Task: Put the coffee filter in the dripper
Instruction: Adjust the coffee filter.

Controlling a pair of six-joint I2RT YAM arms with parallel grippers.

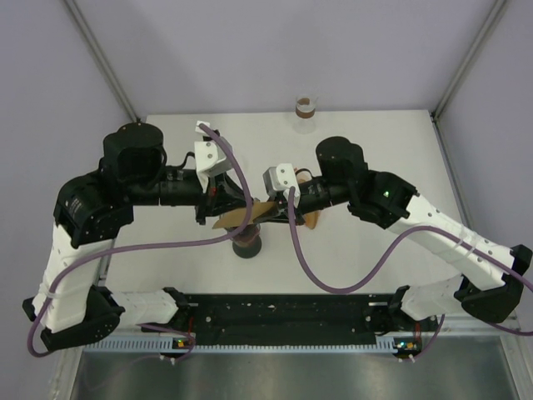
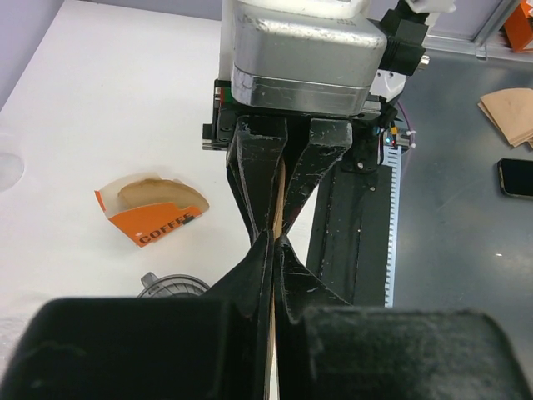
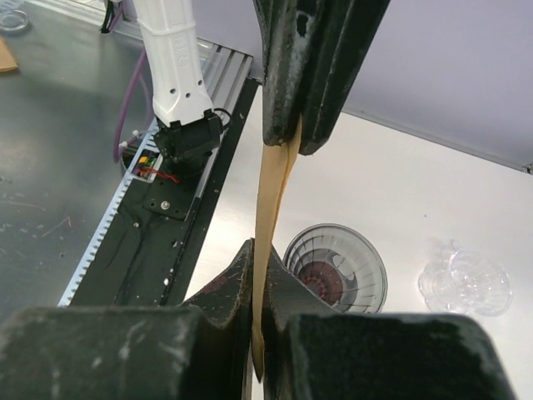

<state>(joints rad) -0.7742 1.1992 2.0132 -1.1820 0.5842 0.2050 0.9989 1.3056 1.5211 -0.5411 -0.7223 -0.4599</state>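
The brown paper coffee filter (image 1: 250,215) hangs flat between both grippers, high above the clear ribbed dripper (image 1: 248,243) near the table's front middle. My left gripper (image 2: 274,242) is shut on one edge of the filter (image 2: 278,196). My right gripper (image 3: 260,250) is shut on the opposite edge of the filter (image 3: 273,192). The two grippers face each other tip to tip, with the left gripper (image 1: 241,212) to the left of the right gripper (image 1: 279,208). The dripper (image 3: 336,268) stands open-topped below and slightly to one side of the filter, and only its rim (image 2: 171,285) shows in the left wrist view.
An orange coffee filter box (image 2: 154,212) lies on the white table behind the grippers. A glass vessel with a brown band (image 1: 306,112) stands at the far edge. A clear glass piece (image 3: 464,279) sits beside the dripper. Spare filters (image 2: 510,112) and a phone (image 2: 516,177) lie off the table.
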